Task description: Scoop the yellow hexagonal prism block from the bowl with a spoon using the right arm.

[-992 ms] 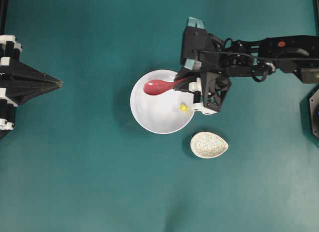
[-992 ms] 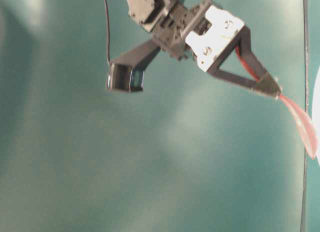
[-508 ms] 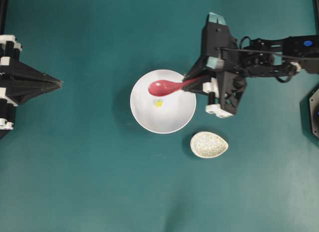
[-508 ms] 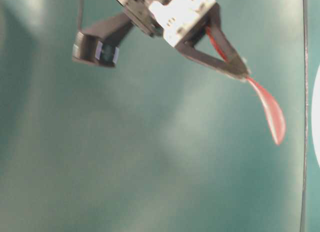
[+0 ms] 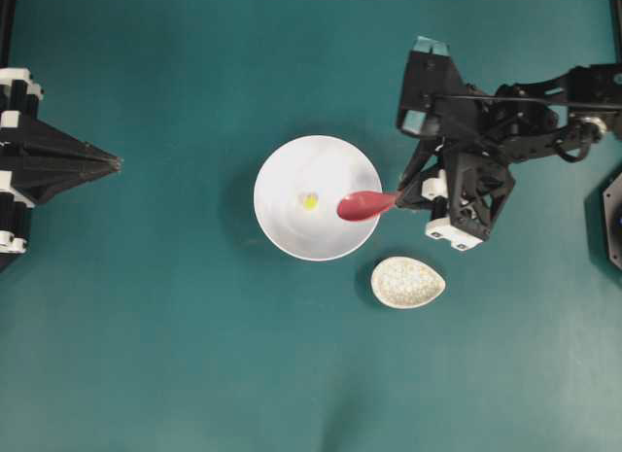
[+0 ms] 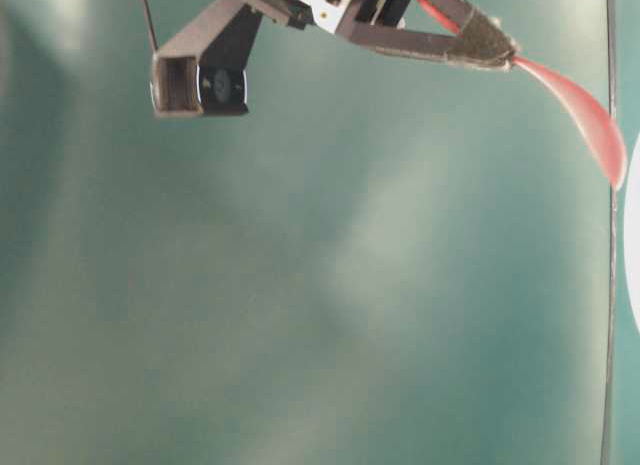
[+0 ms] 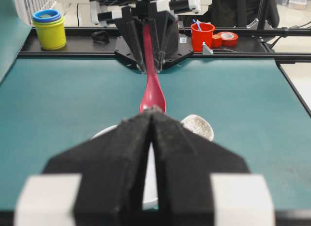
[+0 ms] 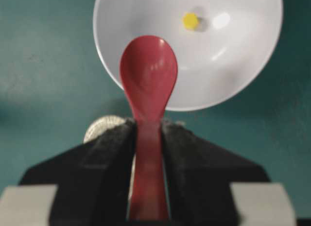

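Observation:
The white bowl (image 5: 292, 228) sits mid-table, and the tiny yellow hexagonal prism block (image 5: 309, 201) lies loose on its floor near the centre. My right gripper (image 5: 400, 201) is shut on the handle of the pink-red spoon (image 5: 362, 206). The spoon's scoop hangs over the bowl's right rim, apart from the block. In the right wrist view the scoop (image 8: 148, 75) is empty, with the block (image 8: 190, 20) beyond it in the bowl (image 8: 233, 65). My left gripper (image 5: 117, 163) rests shut at the left edge, holding nothing.
A speckled egg-shaped spoon rest (image 5: 408, 282) lies just below and right of the bowl, under the right gripper's side. Beyond the table's far edge in the left wrist view stand stacked yellow cups (image 7: 48, 29), a red cup (image 7: 202, 36) and a tape roll (image 7: 226, 39).
The right arm drew back to the right, carrying the spoon from the bowl's upper left to its right rim. The block rolled from the right side to the centre, then stayed still.

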### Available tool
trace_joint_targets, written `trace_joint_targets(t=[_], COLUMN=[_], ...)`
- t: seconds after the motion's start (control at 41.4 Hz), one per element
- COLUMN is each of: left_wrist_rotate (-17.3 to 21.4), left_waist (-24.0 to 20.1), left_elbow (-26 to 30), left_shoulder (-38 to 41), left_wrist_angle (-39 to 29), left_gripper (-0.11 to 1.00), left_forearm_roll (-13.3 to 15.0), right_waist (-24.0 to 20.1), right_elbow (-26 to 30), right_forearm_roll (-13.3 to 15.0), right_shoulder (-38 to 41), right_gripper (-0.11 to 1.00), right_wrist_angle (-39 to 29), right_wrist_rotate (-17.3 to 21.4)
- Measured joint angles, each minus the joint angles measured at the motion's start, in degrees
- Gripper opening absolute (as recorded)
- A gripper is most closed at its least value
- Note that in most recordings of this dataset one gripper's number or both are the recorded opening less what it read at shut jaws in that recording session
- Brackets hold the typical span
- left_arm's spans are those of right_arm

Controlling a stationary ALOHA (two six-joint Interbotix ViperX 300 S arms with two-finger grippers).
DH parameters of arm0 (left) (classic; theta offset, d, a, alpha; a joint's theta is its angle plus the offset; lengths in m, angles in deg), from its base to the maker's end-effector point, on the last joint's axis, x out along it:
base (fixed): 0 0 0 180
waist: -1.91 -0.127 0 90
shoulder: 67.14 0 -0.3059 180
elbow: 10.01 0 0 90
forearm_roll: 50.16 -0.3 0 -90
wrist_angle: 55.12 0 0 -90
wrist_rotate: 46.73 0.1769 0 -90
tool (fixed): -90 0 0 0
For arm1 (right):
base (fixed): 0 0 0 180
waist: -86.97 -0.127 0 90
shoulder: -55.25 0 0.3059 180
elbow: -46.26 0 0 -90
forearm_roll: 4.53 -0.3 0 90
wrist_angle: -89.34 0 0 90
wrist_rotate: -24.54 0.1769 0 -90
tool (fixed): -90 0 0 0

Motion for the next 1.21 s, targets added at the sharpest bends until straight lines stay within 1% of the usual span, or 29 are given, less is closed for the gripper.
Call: trace_joint_targets(t=[0.169,0.314,0.387,0.556,0.75,1.209], left_wrist_rotate=[0.0,0.0,0.0,0.0,0.0,0.0], left_waist=[0.0,-0.09,-0.09,-0.09,-0.09,0.0], left_elbow=[0.0,0.0,0.0,0.0,0.0,0.0], left_shoulder=[0.0,0.0,0.0,0.0,0.0,0.0], left_wrist_angle=[0.09,0.0,0.0,0.0,0.0,0.0], left_gripper=[-0.01,-0.01,-0.01,-0.01,-0.01,-0.01], left_forearm_roll=[-0.09,0.0,0.0,0.0,0.0,0.0], right_waist=[0.09,0.09,0.09,0.0,-0.18,-0.62], right_elbow=[3.96,7.73,9.14,10.9,10.99,10.99], right_forearm_roll=[2.99,5.36,5.89,5.98,6.06,6.15], right_shoulder=[4.04,7.56,9.4,12.83,15.29,18.98], right_gripper=[0.24,0.24,0.24,0.24,0.24,0.24], right_wrist_angle=[-4.92,-9.23,-11.07,-13.8,-13.27,-7.03], right_wrist_rotate=[3.25,5.1,5.63,5.54,5.54,4.92])
